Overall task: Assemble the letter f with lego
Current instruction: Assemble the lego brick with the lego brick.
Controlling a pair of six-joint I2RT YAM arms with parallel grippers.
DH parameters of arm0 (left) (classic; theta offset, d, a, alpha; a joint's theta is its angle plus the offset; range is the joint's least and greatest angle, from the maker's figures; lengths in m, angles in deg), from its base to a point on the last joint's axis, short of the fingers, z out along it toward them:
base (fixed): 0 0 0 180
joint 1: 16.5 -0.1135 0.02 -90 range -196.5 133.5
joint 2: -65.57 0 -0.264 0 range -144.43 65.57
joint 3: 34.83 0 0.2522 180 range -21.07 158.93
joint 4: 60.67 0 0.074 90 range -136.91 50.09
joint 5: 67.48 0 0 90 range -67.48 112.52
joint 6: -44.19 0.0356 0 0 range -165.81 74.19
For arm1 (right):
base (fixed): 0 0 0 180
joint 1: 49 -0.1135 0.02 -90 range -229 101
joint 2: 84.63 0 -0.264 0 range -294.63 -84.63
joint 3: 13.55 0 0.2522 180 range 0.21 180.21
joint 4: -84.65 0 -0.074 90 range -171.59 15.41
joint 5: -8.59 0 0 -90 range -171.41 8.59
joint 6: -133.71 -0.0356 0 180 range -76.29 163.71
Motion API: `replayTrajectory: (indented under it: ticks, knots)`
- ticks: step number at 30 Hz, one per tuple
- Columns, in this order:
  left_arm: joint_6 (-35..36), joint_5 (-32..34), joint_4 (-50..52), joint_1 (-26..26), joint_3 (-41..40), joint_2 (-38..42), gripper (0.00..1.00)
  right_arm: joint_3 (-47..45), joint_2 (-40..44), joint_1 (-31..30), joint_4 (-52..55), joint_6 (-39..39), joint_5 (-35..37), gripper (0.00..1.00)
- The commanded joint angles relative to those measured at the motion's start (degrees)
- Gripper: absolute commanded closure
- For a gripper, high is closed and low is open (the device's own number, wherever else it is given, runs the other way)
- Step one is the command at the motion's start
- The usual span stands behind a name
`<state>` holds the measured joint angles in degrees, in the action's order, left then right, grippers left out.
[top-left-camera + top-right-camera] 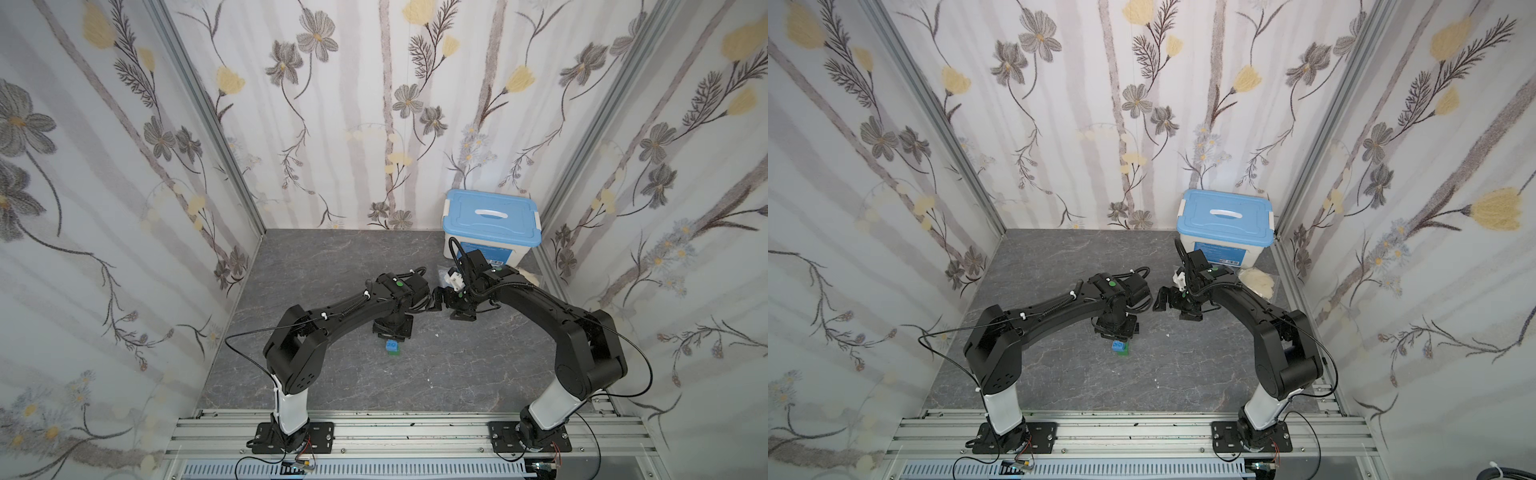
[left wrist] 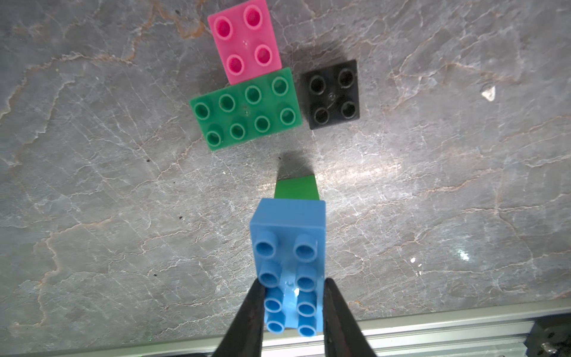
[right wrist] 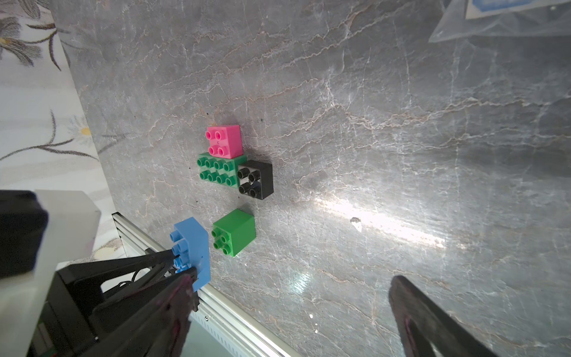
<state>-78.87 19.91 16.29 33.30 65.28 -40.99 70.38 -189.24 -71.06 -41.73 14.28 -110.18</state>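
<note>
Lego blue brick (image 2: 289,244) clenched in left gripper (image 2: 293,284), green cube (image 2: 296,189) mostly hidden bhd; right gripper (image 3: 292,278) released.

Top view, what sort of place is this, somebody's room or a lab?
Most likely a robot test booth, not a room: left arm and right arm bolted to an aluminium rail, wallpapered panels boxing in a stone-look table, loose lego bricks.

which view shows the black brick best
The left wrist view: the black brick sits close and large, all four studs sharp. The right wrist view shows it smaller, at an angle. In both top views it is out of sight.
</note>
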Motion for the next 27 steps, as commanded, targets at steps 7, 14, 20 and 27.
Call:
replayTrajectory:
  ticks: [7,14,20,27]
  knots:
    - [-2.67,1.44,2.49,0.9,0.49,-0.57,1.0,-0.65,0.45,0.5,-3.81,0.64,-3.21,0.01]
    - [-2.98,1.65,2.51,1.82,1.93,-2.9,1.0,-1.22,0.64,0.96,-4.13,0.63,-4.01,0.0]
    - [-4.1,2.7,3.07,2.13,2.4,-4.01,1.0,-1.84,0.73,1.15,-4.61,0.68,-4.89,0.0]
    - [-4.9,3.4,3.11,2.33,2.16,-4.33,1.0,-2.06,0.38,1.52,-5.16,0.44,-5.59,0.01]
